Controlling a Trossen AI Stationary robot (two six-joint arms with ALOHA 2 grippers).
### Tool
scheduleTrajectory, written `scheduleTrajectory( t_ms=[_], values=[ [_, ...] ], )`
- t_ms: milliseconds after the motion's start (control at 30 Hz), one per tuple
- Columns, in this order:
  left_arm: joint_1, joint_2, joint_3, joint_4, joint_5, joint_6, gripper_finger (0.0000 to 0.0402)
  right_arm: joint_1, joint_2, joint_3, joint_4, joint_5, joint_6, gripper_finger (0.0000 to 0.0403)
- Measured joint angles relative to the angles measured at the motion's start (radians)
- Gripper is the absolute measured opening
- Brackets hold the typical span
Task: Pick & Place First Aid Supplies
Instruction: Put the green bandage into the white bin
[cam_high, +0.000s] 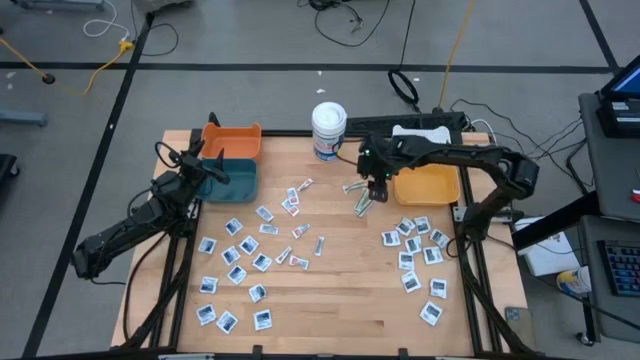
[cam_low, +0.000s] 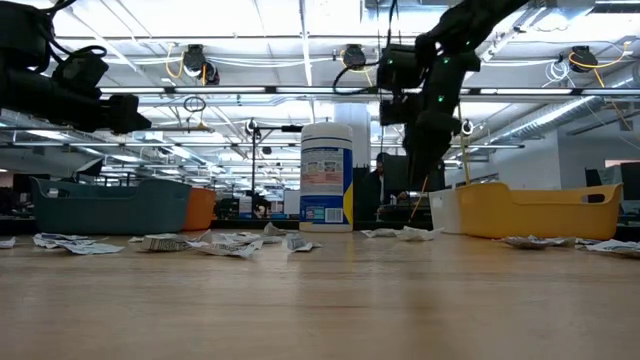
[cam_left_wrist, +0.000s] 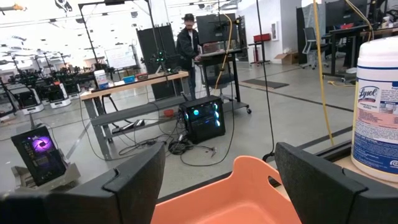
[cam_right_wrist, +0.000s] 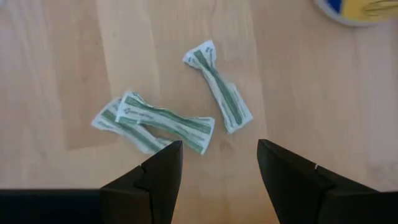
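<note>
Small flat first aid packets lie scattered on the wooden table, one group at the left and middle (cam_high: 250, 255) and another at the right (cam_high: 415, 250). Three narrow green-and-white wrapped strips lie flat near the far middle. One lies alone (cam_right_wrist: 217, 87); the other two overlap (cam_right_wrist: 152, 121). My right gripper (cam_right_wrist: 219, 146) hangs open above these strips, pointing steeply down, clear of them (cam_high: 372, 190). My left gripper (cam_left_wrist: 221, 155) stays open and level at the far left, over the orange bin (cam_left_wrist: 236, 193).
A tall white tub (cam_high: 328, 130) stands at the far middle. The orange bin (cam_high: 232, 140) and a teal bin (cam_high: 228, 178) sit at the far left, and a yellow bin (cam_high: 428, 185) at the far right. Bare wood lies along the near edge (cam_high: 330, 320).
</note>
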Motion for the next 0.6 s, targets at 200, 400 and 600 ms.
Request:
scheduleTrajectory(
  t_ms=[200,400,600],
  values=[
    [0.0,0.0,0.0,0.0,0.0,0.0,0.0308,0.01,0.108,-0.001,0.087,0.019,-0.05,0.0201],
    [0.0,0.0,0.0,0.0,0.0,0.0,0.0308,0.014,0.213,0.012,0.18,0.021,-0.077,0.0201],
    [0.0,0.0,0.0,0.0,0.0,0.0,0.0308,0.016,0.296,0.06,0.2,0.031,-0.09,0.02]
  ],
)
